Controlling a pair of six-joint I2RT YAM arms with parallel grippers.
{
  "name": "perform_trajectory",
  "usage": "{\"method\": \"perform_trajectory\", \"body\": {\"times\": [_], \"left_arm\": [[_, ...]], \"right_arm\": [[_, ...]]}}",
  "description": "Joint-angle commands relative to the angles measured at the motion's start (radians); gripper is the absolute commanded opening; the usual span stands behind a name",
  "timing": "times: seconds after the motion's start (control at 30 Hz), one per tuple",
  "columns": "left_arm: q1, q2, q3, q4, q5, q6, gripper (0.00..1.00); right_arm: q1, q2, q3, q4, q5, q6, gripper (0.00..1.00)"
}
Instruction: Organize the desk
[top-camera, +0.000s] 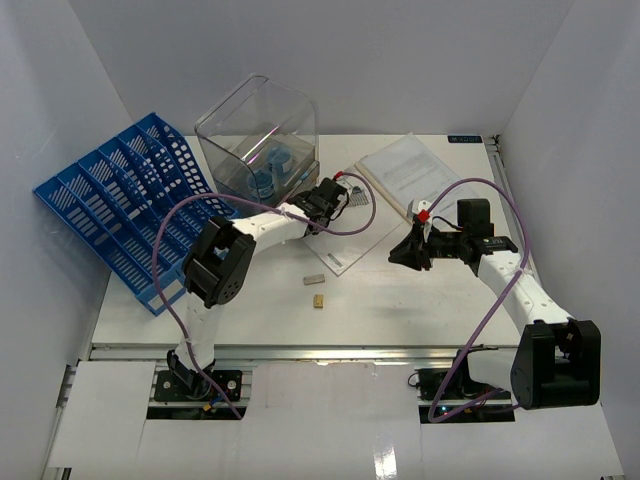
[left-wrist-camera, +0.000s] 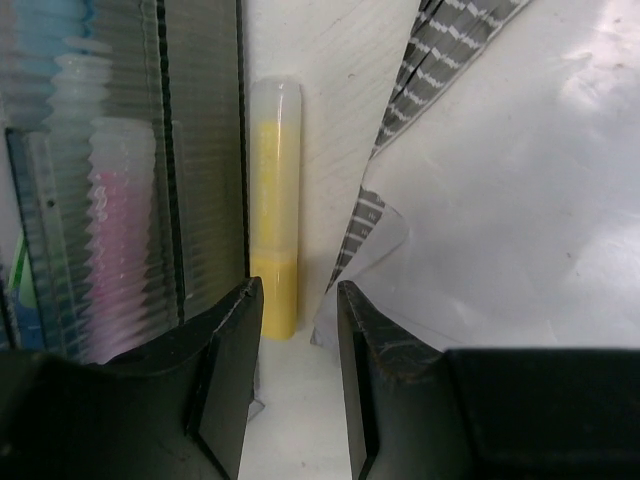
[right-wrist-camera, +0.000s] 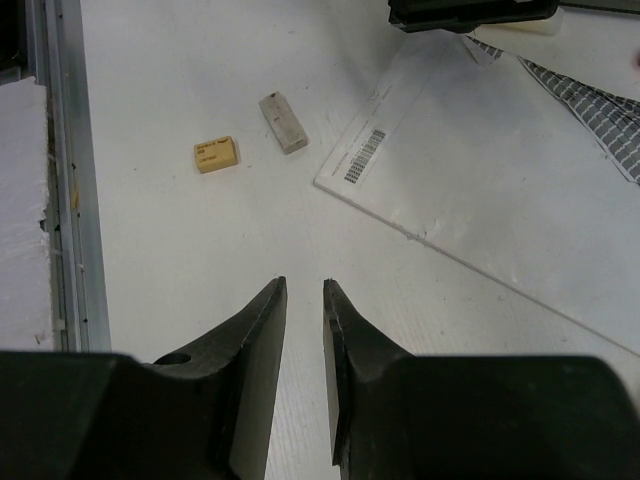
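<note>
The white desk (top-camera: 400, 310) holds loose items. My left gripper (top-camera: 333, 192) reaches to the foot of the clear bin (top-camera: 260, 130). In the left wrist view a yellow tube (left-wrist-camera: 275, 200) lies on the desk between the bin's ribbed wall (left-wrist-camera: 200, 150) and a clear plastic sleeve of papers (left-wrist-camera: 500, 200). Its near end sits just inside my left gripper (left-wrist-camera: 298, 288), close to the left finger, with a gap on the right side. My right gripper (top-camera: 400, 252) (right-wrist-camera: 304, 285) hovers over bare desk, its jaws narrowly apart with nothing between them.
A blue slotted file rack (top-camera: 120, 200) lies tilted at the left. A second document (top-camera: 410, 170) lies at the back right. A yellow eraser (right-wrist-camera: 216, 154) and a grey one (right-wrist-camera: 282, 122) sit near the sleeve's corner (right-wrist-camera: 500, 170). A metal rail (right-wrist-camera: 70, 200) runs along the near edge.
</note>
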Motion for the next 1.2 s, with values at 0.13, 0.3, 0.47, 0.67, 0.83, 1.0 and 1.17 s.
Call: {"method": "perform_trajectory", "body": {"times": [0.13, 0.3, 0.47, 0.67, 0.83, 1.0, 1.17], "left_arm": [[0.026, 0.046, 0.047, 0.029, -0.079, 0.03, 0.49], [0.031, 0.083, 0.06, 0.028, -0.096, 0.045, 0.52], [0.038, 0.122, 0.074, -0.017, -0.05, 0.044, 0.54], [0.047, 0.139, 0.042, -0.073, 0.052, -0.012, 0.53], [0.07, 0.128, 0.001, -0.09, 0.142, -0.045, 0.46], [0.094, 0.106, -0.026, -0.094, 0.225, -0.06, 0.38], [0.098, 0.077, -0.04, -0.094, 0.301, -0.073, 0.34]], "right_arm": [[-0.006, -0.001, -0.006, 0.026, -0.018, 0.004, 0.28], [-0.006, 0.0, -0.006, 0.026, -0.018, 0.004, 0.28], [-0.006, 0.002, -0.004, 0.026, -0.016, 0.003, 0.28], [-0.006, 0.004, -0.004, 0.025, -0.015, 0.001, 0.28], [-0.006, 0.002, -0.004, 0.025, -0.015, 0.003, 0.28], [-0.006, 0.001, -0.004, 0.025, -0.015, 0.004, 0.27], [-0.007, 0.0, -0.004, 0.026, -0.015, 0.004, 0.27]]}}
